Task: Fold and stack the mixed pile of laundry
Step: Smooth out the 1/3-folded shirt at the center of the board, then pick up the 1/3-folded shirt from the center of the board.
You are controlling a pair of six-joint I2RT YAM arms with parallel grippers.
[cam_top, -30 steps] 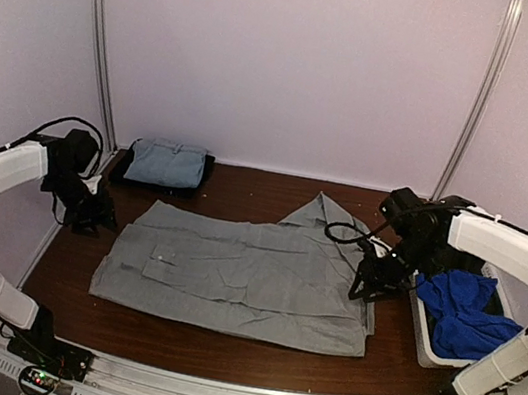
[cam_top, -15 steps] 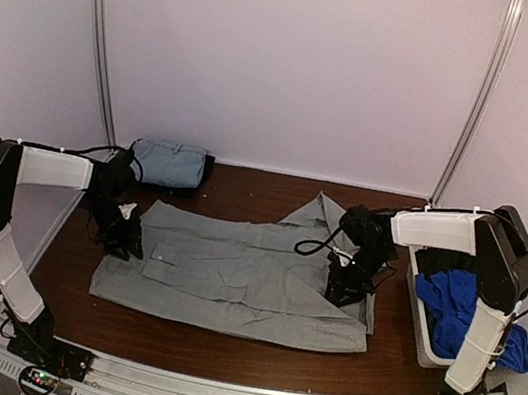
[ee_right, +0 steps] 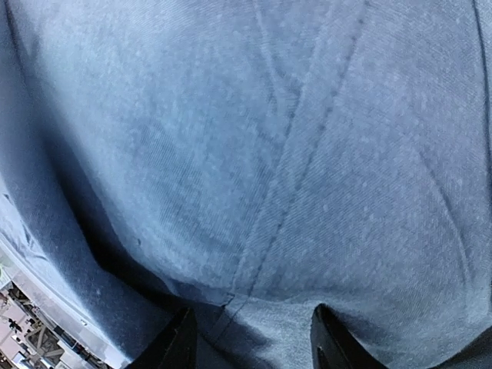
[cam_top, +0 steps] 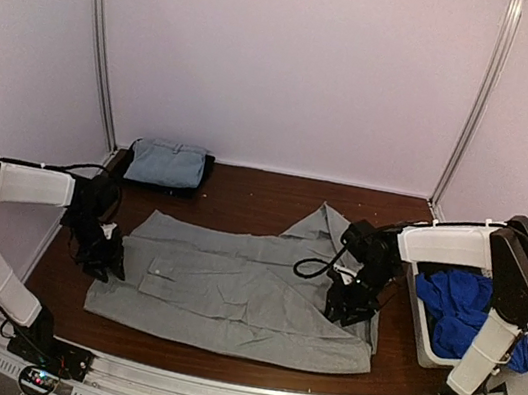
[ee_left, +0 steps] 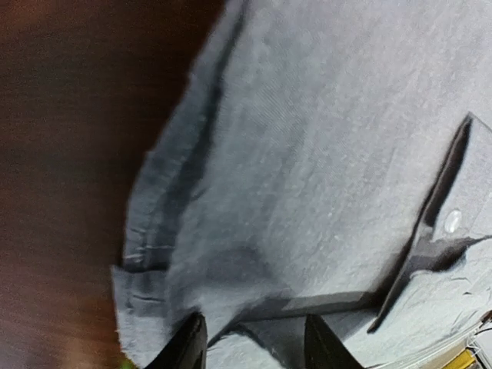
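The light grey shirt [cam_top: 239,285] of the mixed laundry pile lies spread flat across the middle of the table. My left gripper [cam_top: 102,254] is down on its left edge. In the left wrist view its jaws [ee_left: 254,338] stand apart, with a low fold of the grey cloth [ee_left: 307,154] between the tips. My right gripper [cam_top: 342,304] is down on the shirt's right part. In the right wrist view it is open [ee_right: 254,334] over a seam in the cloth [ee_right: 307,138]. A royal-blue piece [cam_top: 467,305] fills the bin.
A folded light grey garment [cam_top: 167,161] lies on a dark piece at the back left corner. A white plastic bin [cam_top: 420,335] stands at the right edge of the table. Bare brown tabletop [cam_top: 254,196] shows behind the shirt.
Both arms dropped from above onto the shirt, then moved toward the near edge. The shirt slid a little toward the near edge with them.
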